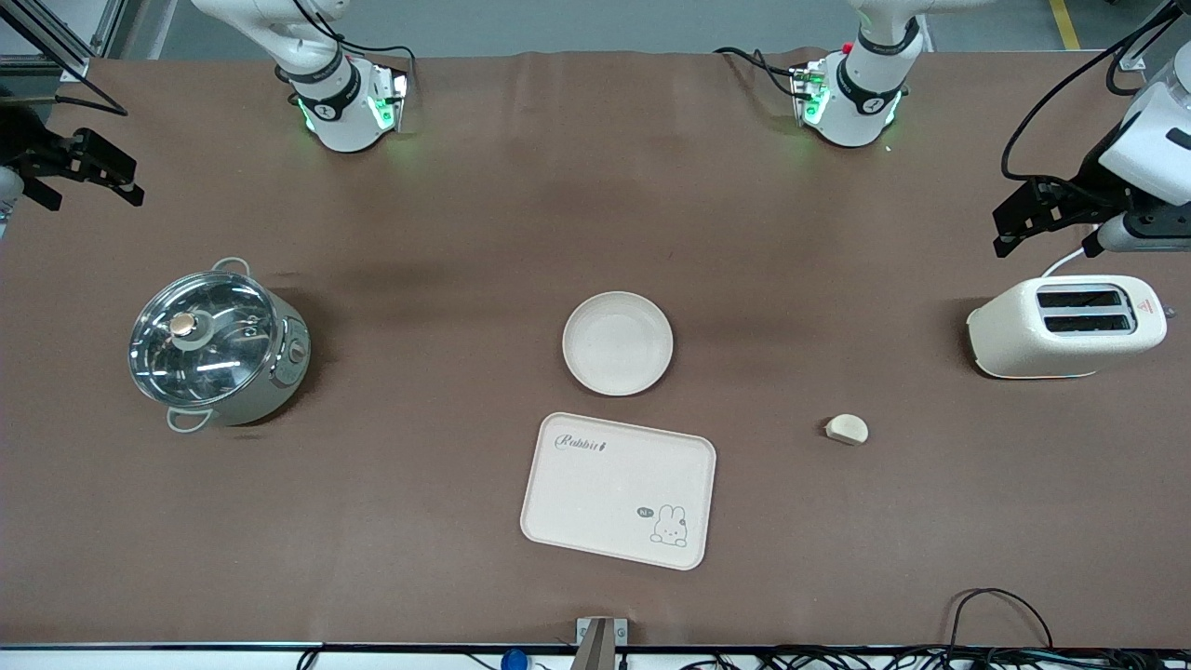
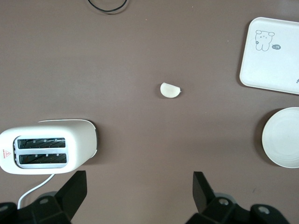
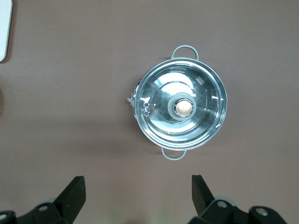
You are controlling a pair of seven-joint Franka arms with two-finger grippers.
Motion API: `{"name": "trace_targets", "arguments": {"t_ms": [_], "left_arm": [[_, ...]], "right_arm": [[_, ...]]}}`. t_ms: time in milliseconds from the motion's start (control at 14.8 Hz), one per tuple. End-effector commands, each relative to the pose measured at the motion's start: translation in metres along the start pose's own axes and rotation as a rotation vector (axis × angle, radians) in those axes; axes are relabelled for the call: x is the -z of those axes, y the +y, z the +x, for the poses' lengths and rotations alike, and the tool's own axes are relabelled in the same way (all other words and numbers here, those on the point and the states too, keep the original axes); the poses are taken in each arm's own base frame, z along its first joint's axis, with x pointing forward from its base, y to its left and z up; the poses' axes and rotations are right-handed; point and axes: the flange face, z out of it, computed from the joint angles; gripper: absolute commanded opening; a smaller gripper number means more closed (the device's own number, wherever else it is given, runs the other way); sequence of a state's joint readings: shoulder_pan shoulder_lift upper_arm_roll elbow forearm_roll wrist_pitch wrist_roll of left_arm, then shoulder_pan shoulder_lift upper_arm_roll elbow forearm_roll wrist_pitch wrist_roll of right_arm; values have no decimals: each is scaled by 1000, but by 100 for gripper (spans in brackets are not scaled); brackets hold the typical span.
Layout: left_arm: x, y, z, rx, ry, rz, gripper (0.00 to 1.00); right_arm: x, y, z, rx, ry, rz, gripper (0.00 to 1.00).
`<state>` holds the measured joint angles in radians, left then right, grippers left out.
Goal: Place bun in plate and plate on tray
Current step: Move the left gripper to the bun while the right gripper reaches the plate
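The bun lies on the brown table, between the tray and the toaster. It also shows in the left wrist view. The round plate sits empty mid-table, and part of it shows in the left wrist view. The "Rabbit" tray lies empty, nearer to the front camera than the plate; it shows in the left wrist view too. My left gripper hangs open and empty, high over the table by the toaster. My right gripper hangs open and empty, high by the pot.
A white toaster stands at the left arm's end of the table. A steel pot with a glass lid stands at the right arm's end. Cables lie along the table's front edge.
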<state>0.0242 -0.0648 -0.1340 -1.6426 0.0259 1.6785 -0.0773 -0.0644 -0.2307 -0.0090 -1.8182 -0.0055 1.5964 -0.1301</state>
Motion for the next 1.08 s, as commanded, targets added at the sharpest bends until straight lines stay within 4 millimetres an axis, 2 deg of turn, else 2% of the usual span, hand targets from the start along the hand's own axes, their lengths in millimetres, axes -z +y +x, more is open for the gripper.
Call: {"name": "trace_targets", "arguments": {"t_ms": [0, 203, 271, 339, 475, 610, 678, 814, 881, 1017], "left_arm": [[6, 1, 1, -26, -15, 27, 100], [0, 1, 2, -11, -28, 26, 100], [-10, 3, 4, -16, -47, 25, 100], [-34, 3, 6, -13, -94, 26, 100], [-97, 5, 25, -8, -191, 13, 100], [-182, 13, 51, -12, -231, -12, 100], [-226, 17, 59, -16, -235, -21, 100], [-315, 26, 69, -32, -261, -34, 100], [-344, 34, 72, -40, -246, -42, 100], [-387, 46, 76, -50, -211, -59, 100]], "right_arm": [[-1, -1, -4, 9, -5, -3, 100], [-1, -9, -5, 26, -15, -3, 100], [2, -9, -5, 23, -15, -3, 100], [8, -11, -3, 35, -7, -7, 100], [12, -23, 18, 54, -11, 19, 100], [0, -41, 36, 74, -37, 61, 100], [-8, -59, 51, 86, -4, 105, 100], [-39, -114, 78, 16, -1, 145, 100], [-57, -150, 90, -28, -3, 147, 100], [-95, -193, 111, -73, 7, 155, 100]]}}
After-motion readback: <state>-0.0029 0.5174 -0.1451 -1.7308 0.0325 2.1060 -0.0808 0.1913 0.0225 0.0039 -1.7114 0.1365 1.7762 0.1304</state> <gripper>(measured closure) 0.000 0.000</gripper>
